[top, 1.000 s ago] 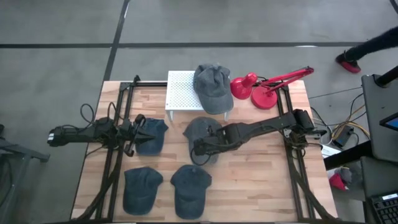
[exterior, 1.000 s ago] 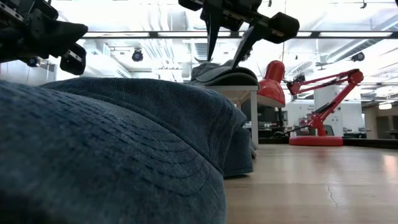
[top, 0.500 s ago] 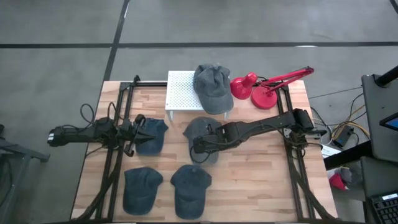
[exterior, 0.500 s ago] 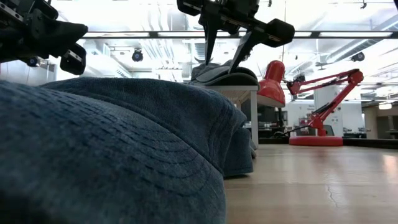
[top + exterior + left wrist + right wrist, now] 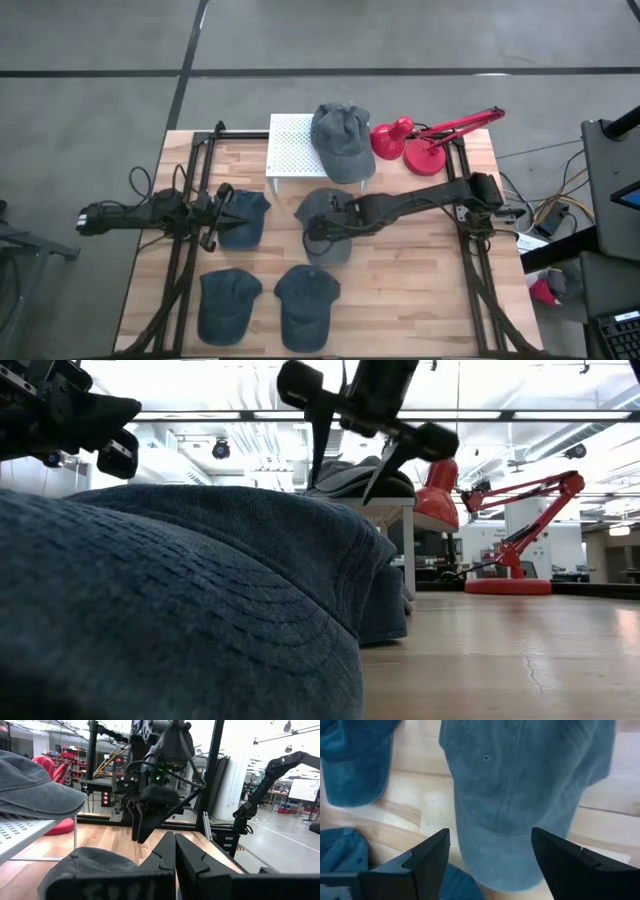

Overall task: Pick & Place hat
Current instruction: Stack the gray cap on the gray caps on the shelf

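Right gripper sits over the grey-blue cloth cap at table centre, fingers spread wide and straddling the brim, nothing gripped; the right wrist view shows the two dark fingers apart with that cap lying flat on the light wooden slat table between them. Just behind this cap stands a white perforated riser carrying a second grey cap that overhangs its right edge. Beside the riser, a red desk lamp lies at the back right of the table. Three more blue caps crowd the near side: one under the left gripper, which is closed with its fingers pressed together over the blue cap at left, and two at the front, front-left cap and front-centre cap. In the low view a blue cap fills the foreground and blocks most of the table.
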Robot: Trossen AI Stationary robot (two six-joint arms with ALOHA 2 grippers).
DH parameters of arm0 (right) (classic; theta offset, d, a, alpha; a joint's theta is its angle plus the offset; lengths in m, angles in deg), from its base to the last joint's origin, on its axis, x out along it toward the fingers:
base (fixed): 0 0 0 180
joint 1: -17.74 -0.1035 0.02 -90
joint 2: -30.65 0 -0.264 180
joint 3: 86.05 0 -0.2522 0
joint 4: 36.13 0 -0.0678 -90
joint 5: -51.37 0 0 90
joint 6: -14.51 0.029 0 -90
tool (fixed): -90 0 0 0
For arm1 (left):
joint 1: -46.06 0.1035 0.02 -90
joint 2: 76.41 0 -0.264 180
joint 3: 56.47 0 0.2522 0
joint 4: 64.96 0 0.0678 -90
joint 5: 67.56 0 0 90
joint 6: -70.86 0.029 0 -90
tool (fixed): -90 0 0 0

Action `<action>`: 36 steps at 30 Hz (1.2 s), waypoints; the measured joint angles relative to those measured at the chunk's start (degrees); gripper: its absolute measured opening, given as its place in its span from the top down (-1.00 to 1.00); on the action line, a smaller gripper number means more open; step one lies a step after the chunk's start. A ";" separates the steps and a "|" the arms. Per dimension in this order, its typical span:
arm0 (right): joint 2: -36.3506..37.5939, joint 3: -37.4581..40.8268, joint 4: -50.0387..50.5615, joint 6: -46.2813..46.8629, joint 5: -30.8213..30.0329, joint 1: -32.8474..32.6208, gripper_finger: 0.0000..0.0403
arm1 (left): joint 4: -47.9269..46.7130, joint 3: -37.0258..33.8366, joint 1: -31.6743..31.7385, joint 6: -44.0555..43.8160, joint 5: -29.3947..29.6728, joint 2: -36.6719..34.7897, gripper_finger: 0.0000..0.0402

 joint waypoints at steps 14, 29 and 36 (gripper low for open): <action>0.00 2.80 -1.91 -0.79 2.14 1.90 -0.34 | -0.02 0.00 0.00 0.00 0.00 -0.02 1.00; 0.00 5.10 -2.58 -3.03 3.39 1.91 -0.29 | -0.02 0.00 0.00 0.00 0.00 0.00 1.00; 0.00 11.05 -11.71 -2.48 3.25 2.22 -0.29 | -0.02 0.00 0.00 0.06 0.20 0.00 1.00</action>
